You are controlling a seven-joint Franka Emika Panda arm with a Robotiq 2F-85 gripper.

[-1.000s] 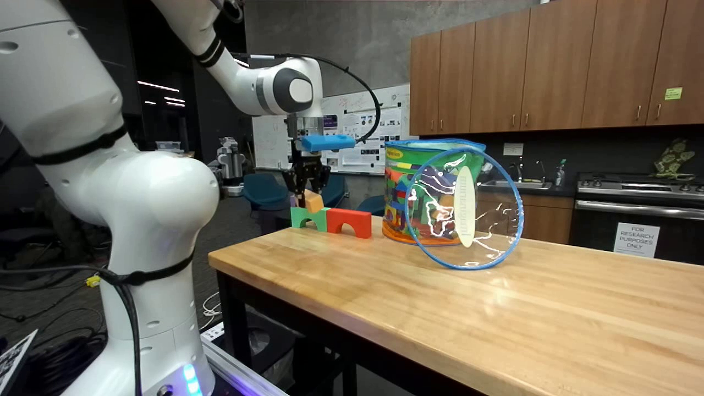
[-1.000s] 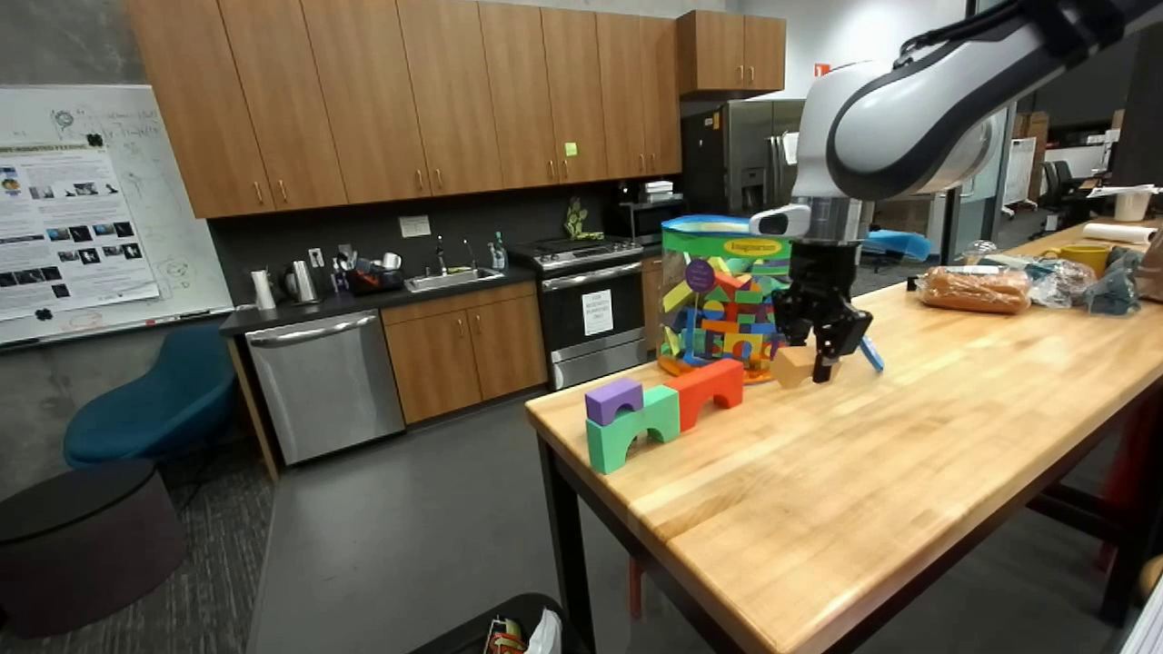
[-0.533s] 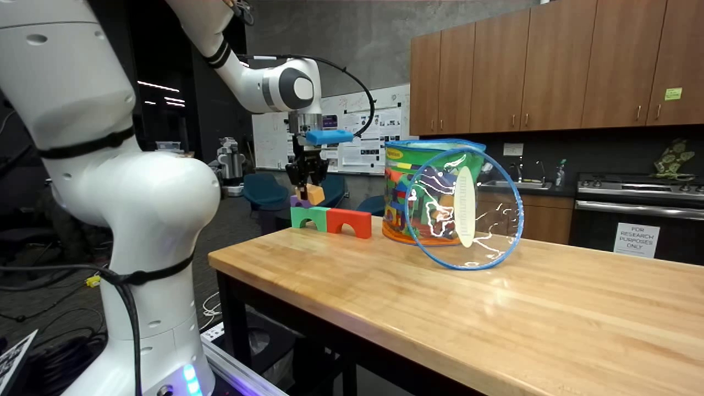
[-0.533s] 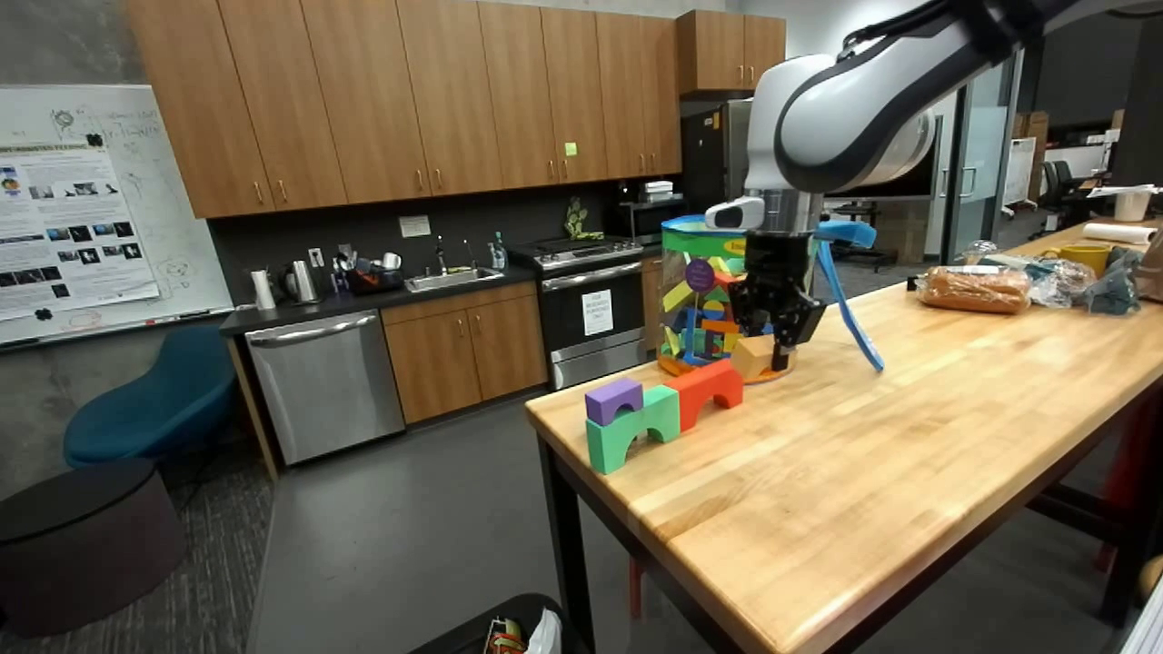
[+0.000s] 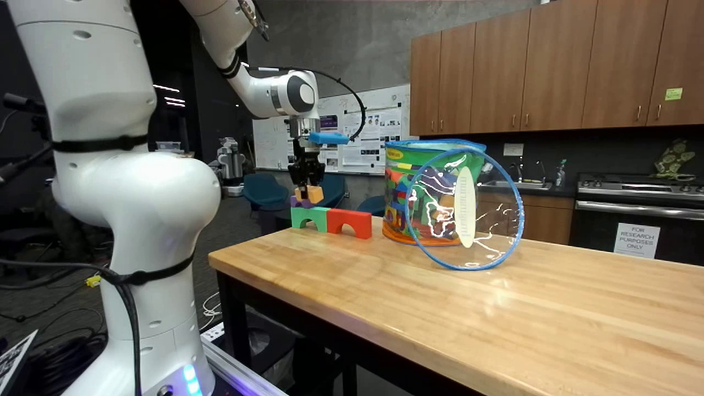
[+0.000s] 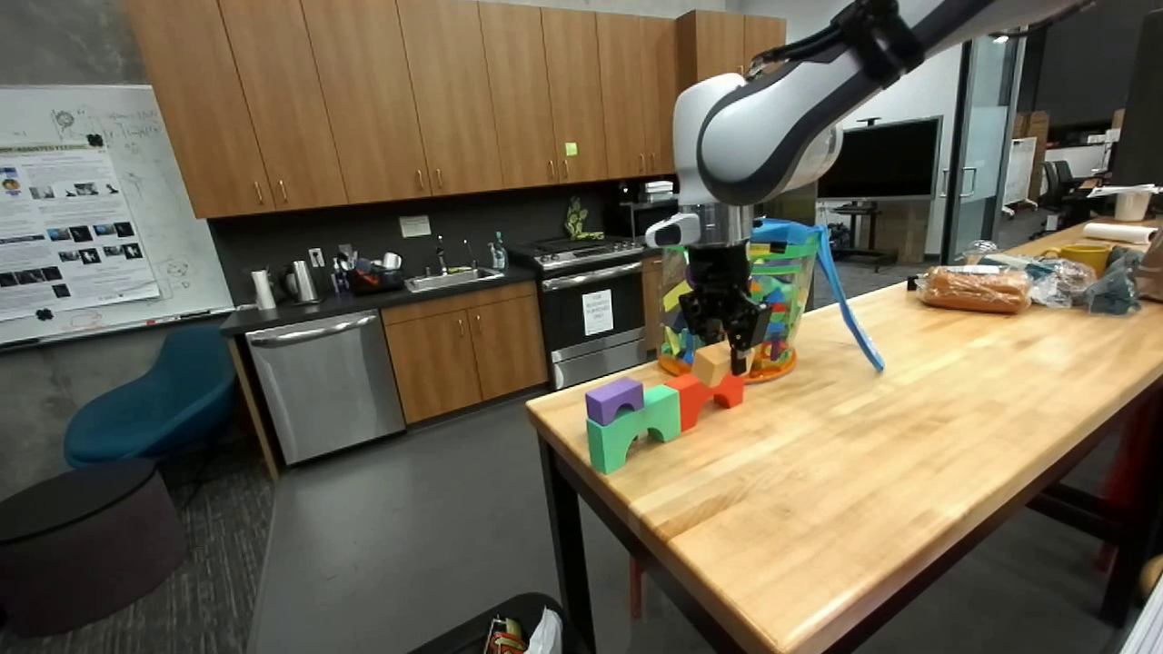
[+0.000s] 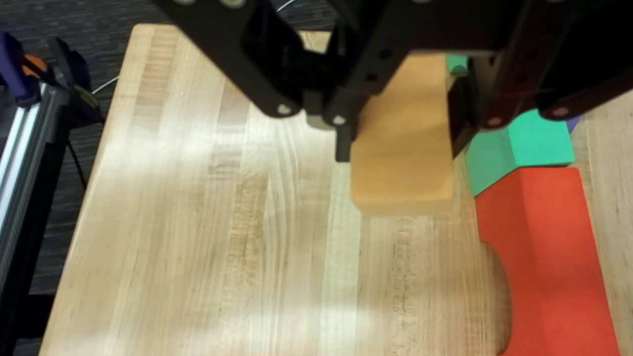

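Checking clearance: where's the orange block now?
In the wrist view, the orange block is right of center, held in the gripper, left of the green arch and red arch.

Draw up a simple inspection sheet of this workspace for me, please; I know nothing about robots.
Surface: wooden table, pale top.
Things: orange block held above the table; purple block on the green block; red block end to end with the green one.
Clutter: tub of more blocks, its clear lid tilted beside it; wrapped bread and yellow mug farther along.
Jaws: closed on the orange block, one side each.
Cables: black cable down the arm; coil near its base.
Surroundings: cupboards, sink, stove, blue chair.
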